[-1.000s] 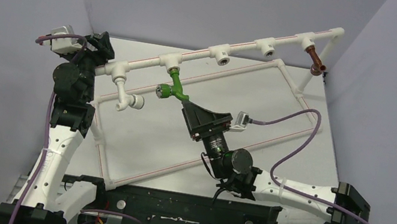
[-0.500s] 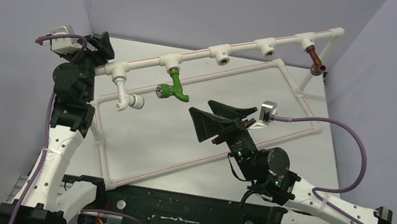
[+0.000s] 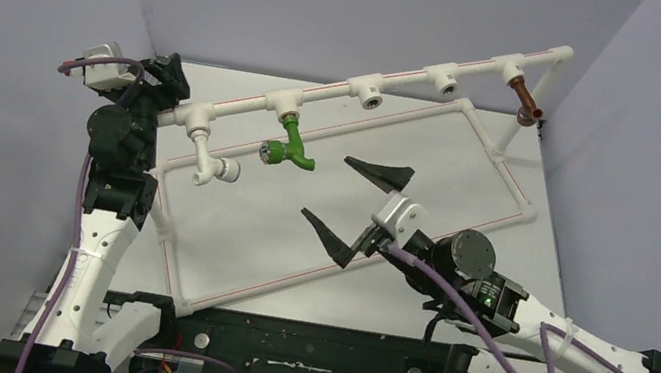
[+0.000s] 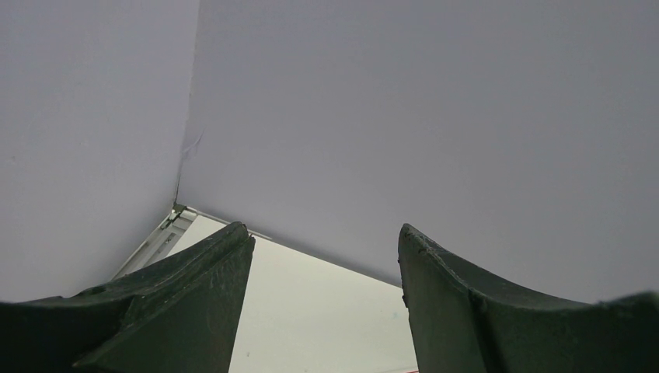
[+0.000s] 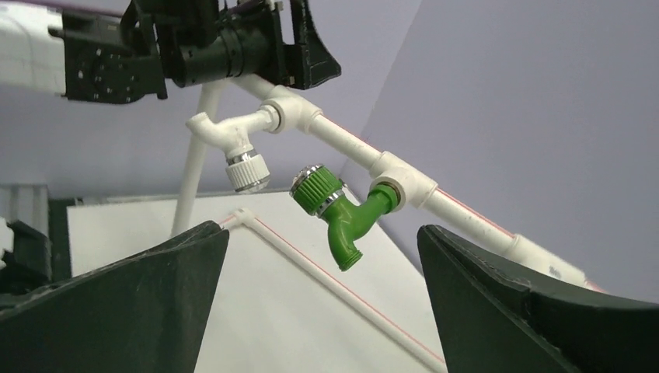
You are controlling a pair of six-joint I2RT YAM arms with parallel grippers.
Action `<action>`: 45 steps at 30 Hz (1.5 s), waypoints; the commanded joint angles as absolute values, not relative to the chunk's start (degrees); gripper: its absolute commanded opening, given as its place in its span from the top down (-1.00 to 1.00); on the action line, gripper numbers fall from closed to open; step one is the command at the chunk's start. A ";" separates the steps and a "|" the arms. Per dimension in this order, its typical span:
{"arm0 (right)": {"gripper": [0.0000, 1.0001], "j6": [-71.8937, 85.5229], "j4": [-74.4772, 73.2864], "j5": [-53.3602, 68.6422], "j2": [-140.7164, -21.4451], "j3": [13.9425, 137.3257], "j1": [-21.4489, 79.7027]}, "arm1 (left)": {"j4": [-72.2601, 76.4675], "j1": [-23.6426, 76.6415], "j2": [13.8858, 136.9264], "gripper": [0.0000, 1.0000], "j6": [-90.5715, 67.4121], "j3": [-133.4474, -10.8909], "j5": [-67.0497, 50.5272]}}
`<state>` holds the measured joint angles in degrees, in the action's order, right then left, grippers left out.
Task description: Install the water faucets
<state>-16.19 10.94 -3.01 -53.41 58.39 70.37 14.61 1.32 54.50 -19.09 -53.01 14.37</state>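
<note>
Right gripper (image 3: 325, 185), spread wide and empty at centre frame, faces the green faucet (image 3: 290, 147) hanging from the white pipe frame (image 3: 327, 93), seemingly seated and needing no hold.

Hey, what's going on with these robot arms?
Faucets are being fitted to the white pipe frame. The green faucet is seated mid-frame, the reddish-brown faucet at the far right end. The right pincer hangs open near the green one, not touching; the left pincer is open by the frame's left end.
</note>
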 commanded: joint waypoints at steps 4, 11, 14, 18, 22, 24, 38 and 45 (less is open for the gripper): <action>-0.98 -51.38 5.33 -3.45 -56.15 61.66 75.13 | -4.75 0.38 58.20 -0.32 -17.57 -47.59 14.33; -0.97 -68.24 11.58 -13.15 -61.25 60.90 77.53 | -4.75 0.41 58.79 -0.33 -17.67 -47.55 13.98; -0.95 -72.38 14.72 -16.66 -64.40 60.75 77.58 | -4.66 0.42 58.87 -0.32 -17.71 -47.55 13.81; -0.93 -77.28 22.69 -22.15 -69.48 59.84 77.56 | -4.66 0.42 59.15 -0.33 -17.80 -47.55 13.55; -0.86 -79.42 27.34 -24.99 -73.47 59.98 76.75 | -4.66 0.44 59.15 -0.32 -17.84 -47.55 13.18; -0.84 -80.09 30.37 -25.94 -75.10 59.98 76.26 | -4.66 0.44 59.23 -0.33 -17.84 -47.55 12.86; -0.53 -80.02 37.34 -25.93 -82.98 63.41 73.23 | -4.74 0.44 59.00 -0.32 -17.88 -47.55 13.09; -0.11 -79.64 40.09 -26.45 -84.44 64.47 73.22 | -4.77 0.45 58.85 -0.32 -17.84 -47.63 13.02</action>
<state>-79.75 33.47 -25.15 -84.29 61.21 73.43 14.70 1.17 54.94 -19.09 -53.15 14.04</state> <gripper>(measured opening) 0.616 0.661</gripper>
